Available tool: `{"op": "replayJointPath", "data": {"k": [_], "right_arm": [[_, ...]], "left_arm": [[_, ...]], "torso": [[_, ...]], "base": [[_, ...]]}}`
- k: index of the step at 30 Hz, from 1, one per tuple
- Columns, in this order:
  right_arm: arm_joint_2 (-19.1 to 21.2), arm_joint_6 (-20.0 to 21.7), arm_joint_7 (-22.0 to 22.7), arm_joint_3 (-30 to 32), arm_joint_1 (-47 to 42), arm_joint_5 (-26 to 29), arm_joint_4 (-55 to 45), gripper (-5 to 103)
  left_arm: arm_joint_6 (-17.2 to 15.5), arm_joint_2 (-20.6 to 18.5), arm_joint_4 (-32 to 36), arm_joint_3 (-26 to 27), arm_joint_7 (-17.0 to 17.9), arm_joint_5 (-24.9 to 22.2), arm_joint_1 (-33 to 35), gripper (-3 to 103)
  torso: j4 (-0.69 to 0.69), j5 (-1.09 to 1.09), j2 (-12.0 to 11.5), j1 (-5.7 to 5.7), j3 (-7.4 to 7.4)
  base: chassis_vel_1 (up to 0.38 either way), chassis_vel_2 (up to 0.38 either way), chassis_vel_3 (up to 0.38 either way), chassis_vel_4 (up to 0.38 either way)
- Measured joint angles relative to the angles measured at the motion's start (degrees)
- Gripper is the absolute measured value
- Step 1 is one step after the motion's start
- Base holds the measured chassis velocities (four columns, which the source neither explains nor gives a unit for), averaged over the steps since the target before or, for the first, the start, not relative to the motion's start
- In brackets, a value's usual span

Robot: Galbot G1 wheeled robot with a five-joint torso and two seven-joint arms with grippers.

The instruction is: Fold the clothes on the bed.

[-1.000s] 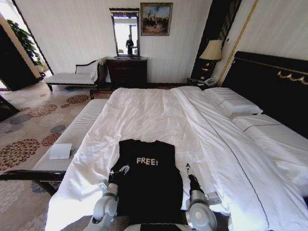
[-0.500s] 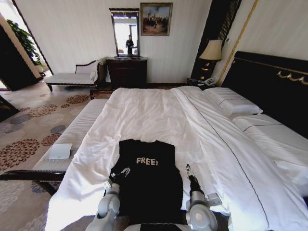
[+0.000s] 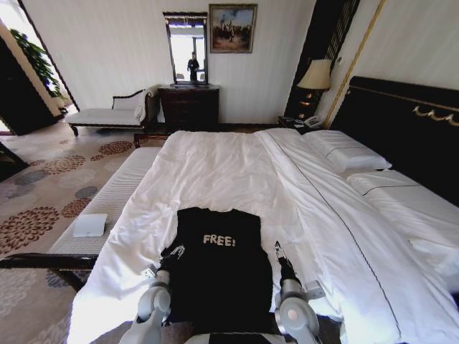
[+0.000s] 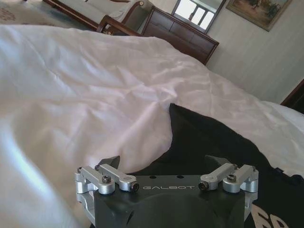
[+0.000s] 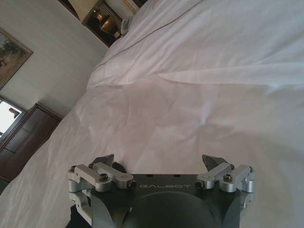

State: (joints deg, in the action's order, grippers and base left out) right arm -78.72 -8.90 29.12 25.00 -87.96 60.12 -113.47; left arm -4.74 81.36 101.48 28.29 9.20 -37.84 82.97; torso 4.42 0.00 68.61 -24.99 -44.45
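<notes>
The clothes, a black T-shirt (image 3: 219, 276) with white "FREE!" lettering, lie flat on the near part of the bed's white duvet (image 3: 215, 165). My left gripper (image 3: 172, 253) sits open at the shirt's left edge. In the left wrist view the left gripper (image 4: 164, 161) has its fingers spread low over the black cloth (image 4: 213, 137) where it meets the duvet. On the other side my right gripper (image 3: 277, 249) is open just off the shirt's right edge. The right wrist view shows the right gripper (image 5: 159, 159) over white duvet (image 5: 190, 95), holding nothing.
Pillows (image 3: 348, 154) and a dark headboard (image 3: 409, 122) are on the right. A padded bench (image 3: 107, 197) carrying a white box (image 3: 90, 225) runs along the bed's left side. Beyond stand a dresser with a mirror (image 3: 188, 107), a chaise (image 3: 107, 116) and a lamp (image 3: 318, 75).
My left gripper has shifted a little to the left, toward the shirt's left edge. The right gripper has barely moved.
</notes>
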Motion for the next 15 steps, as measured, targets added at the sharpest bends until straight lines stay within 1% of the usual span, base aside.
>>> {"op": "replayJointPath", "data": {"k": [1,4,5,6,7,8,10,11,12,13,14,15], "right_arm": [[0.0,0.0,0.0,0.0,0.0,0.0,0.0,100],[3.9,1.6,-0.6,0.5,4.5,1.3,3.9,100],[5.9,2.4,-1.8,0.4,6.6,2.1,6.1,100],[8.3,3.0,-4.3,0.4,8.4,3.0,8.5,100],[8.3,3.0,-4.3,0.4,8.4,3.0,8.5,100],[10.5,3.4,-7.2,0.4,9.5,3.6,10.7,100],[15.8,3.7,-16.7,-0.2,12.3,3.7,17.1,100],[17.4,3.7,-21.0,-0.8,13.8,3.2,20.4,100],[17.4,3.7,-21.0,-0.8,13.8,3.2,20.4,100],[18.5,3.7,-25.1,-1.5,15.5,2.6,23.8,100],[18.9,3.5,-27.3,-2.1,16.6,2.3,25.7,100],[19.3,3.4,-31.1,-3.5,19.1,2.2,28.9,100]], "left_arm": [[0.0,0.0,0.0,0.0,0.0,0.0,0.0,100],[0.1,-0.4,2.2,0.7,0.0,-0.2,1.2,100],[0.1,-0.5,2.9,1.2,0.2,-0.6,1.4,100],[0.1,-0.8,3.3,1.5,0.4,-1.4,1.5,100],[0.1,-0.8,3.3,1.5,0.4,-1.4,1.5,100],[0.0,-1.1,3.4,1.6,0.6,-2.0,1.2,100],[-0.2,-2.0,3.7,1.7,0.7,-3.4,0.9,100],[-0.3,-2.3,4.0,1.7,0.6,-3.9,0.9,100],[-0.3,-2.3,4.0,1.7,0.6,-3.9,0.9,100],[-0.4,-2.5,4.3,1.7,0.6,-4.2,1.0,100],[-0.4,-2.6,4.7,1.7,0.4,-4.4,1.2,100],[-0.4,-2.6,5.3,1.8,0.3,-4.5,1.5,100]], "torso": [[0.0,0.0,0.0,0.0,0.0],[-0.01,0.0,0.0,0.0,0.0],[-0.01,0.03,0.0,0.0,0.0],[-0.03,0.03,0.0,0.0,0.0],[-0.03,0.03,0.0,0.0,0.0],[-0.03,0.05,0.0,0.0,0.0],[0.02,-0.01,0.0,0.0,0.0],[0.01,0.0,0.0,0.0,0.0],[0.01,0.0,0.0,0.0,0.0],[0.02,0.02,0.0,0.0,0.0],[0.02,0.02,0.0,0.0,0.0],[0.03,0.02,0.0,0.0,0.0]], "base": [[0.0,0.0,0.0,0.0],[0.0,0.0,0.0,0.0],[0.0,0.0,0.0,0.0],[0.0,0.0,0.0,0.0],[0.0,0.0,0.0,0.0],[0.0,0.0,0.0,0.0],[0.0,0.0,0.0,0.0],[0.0,0.0,0.0,0.0],[0.0,0.0,0.0,0.0],[0.0,0.0,0.0,0.0],[0.0,0.0,0.0,0.0],[0.0,0.0,0.0,0.0]]}}
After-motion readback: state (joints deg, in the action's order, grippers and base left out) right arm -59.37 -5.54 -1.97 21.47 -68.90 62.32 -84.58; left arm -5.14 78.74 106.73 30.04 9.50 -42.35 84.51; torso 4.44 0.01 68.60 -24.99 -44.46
